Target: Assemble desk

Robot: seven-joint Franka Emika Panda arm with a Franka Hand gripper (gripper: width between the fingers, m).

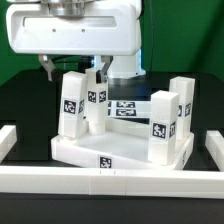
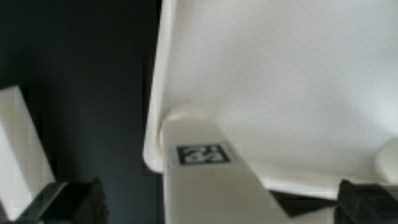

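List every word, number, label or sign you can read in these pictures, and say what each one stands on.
No words or numbers can be read.
Only black-and-white square tags: on the legs, the tabletop rim and the marker board.
Their patterns hold no letters.

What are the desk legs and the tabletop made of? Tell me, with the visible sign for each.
Legs: apparently white plastic, matte; flat uniform faces with crisp square edges, each carrying a black-and-white tag that looks printed or stuck on. Tabletop: seemingly the same white plastic; in the wrist view its surface looks smooth with a soft sheen and a rounded raised rim. Painted wood cannot be ruled out.
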